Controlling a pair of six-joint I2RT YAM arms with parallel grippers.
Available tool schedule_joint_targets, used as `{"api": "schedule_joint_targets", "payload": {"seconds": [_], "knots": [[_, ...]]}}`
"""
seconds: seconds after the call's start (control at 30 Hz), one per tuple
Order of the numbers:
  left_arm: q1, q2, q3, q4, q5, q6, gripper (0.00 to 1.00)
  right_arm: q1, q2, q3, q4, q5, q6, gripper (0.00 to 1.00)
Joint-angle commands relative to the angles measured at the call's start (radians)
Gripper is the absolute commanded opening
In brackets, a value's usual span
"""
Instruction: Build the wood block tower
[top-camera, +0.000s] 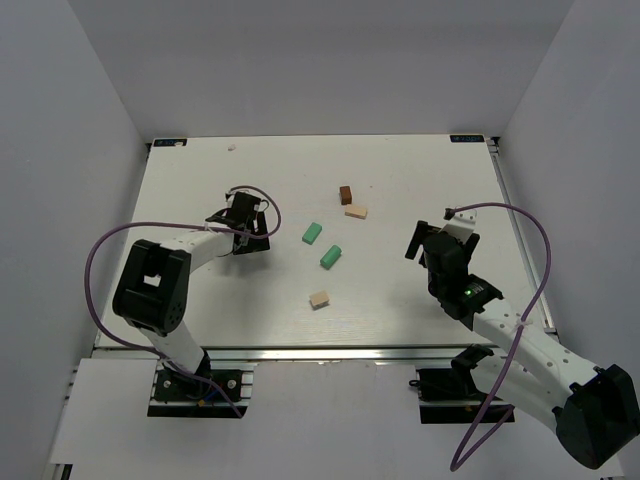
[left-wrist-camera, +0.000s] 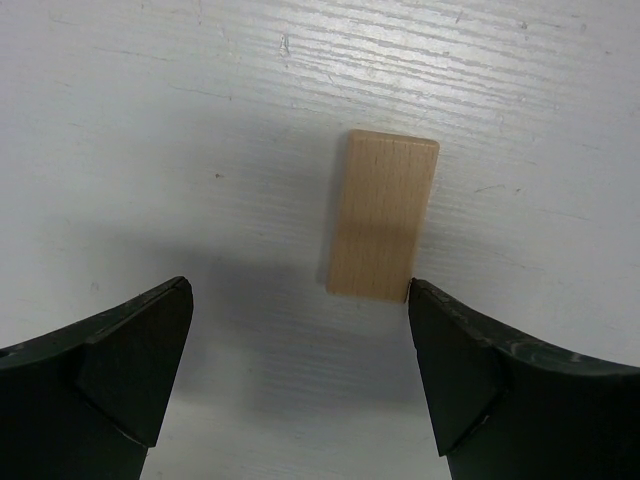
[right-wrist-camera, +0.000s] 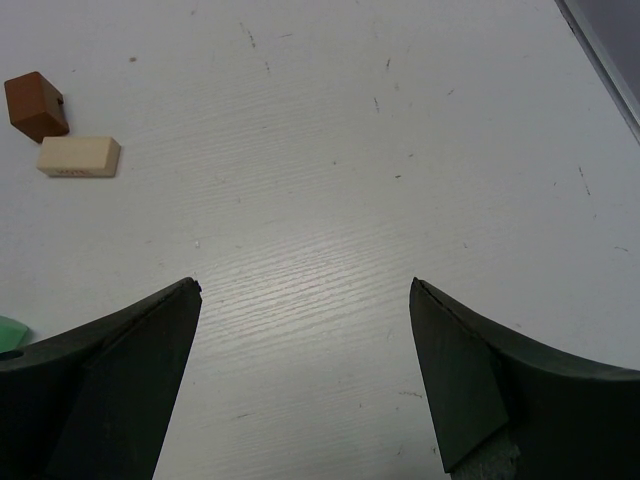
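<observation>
No tower stands; the blocks lie scattered flat on the white table (top-camera: 400, 300). My left gripper (top-camera: 243, 212) is open and low over a light tan block (left-wrist-camera: 382, 215), which lies just ahead of its fingertips, its near corner beside the right fingertip (left-wrist-camera: 430, 320); this block is hidden in the top view. The dark brown cube (top-camera: 345, 194) and a tan block (top-camera: 356, 211) lie together at centre back. Two mint-green oblongs (top-camera: 312, 233) (top-camera: 331, 256) lie mid-table. A third tan block (top-camera: 319, 299) lies nearer the front. My right gripper (top-camera: 430, 235) is open and empty at the right.
The right wrist view shows the brown cube (right-wrist-camera: 35, 104) and the tan block (right-wrist-camera: 79, 156) far to the left of the open jaws, with bare table between the fingers. Grey walls enclose the table. Purple cables loop from both arms.
</observation>
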Motion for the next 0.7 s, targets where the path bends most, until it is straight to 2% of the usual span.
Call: {"api": "schedule_joint_targets", "payload": {"seconds": [0.0, 0.17, 0.37, 0.4, 0.53, 0.6, 0.67], "knots": [[0.008, -0.079, 0.022, -0.013, 0.021, -0.018, 0.98, -0.006, 0.003, 0.016, 0.029, 0.019, -0.007, 0.89], [0.005, -0.099, 0.127, -0.102, 0.128, -0.064, 0.98, -0.006, -0.002, 0.014, 0.029, 0.025, -0.005, 0.89], [-0.069, -0.091, 0.224, -0.129, 0.151, -0.107, 0.98, -0.007, 0.006, 0.016, 0.04, -0.003, -0.001, 0.89], [-0.093, -0.091, 0.229, -0.127, 0.142, -0.112, 0.98, -0.01, 0.008, 0.016, 0.046, -0.022, -0.004, 0.89], [-0.136, -0.09, 0.24, -0.103, 0.153, -0.143, 0.98, -0.024, 0.037, 0.028, 0.169, -0.28, -0.025, 0.89], [-0.156, -0.076, 0.275, -0.115, 0.133, -0.201, 0.98, -0.024, 0.06, 0.053, 0.137, -0.25, 0.004, 0.89], [-0.185, -0.035, 0.331, -0.116, 0.174, -0.254, 0.98, -0.024, 0.052, 0.083, 0.086, -0.138, 0.022, 0.89]]}}
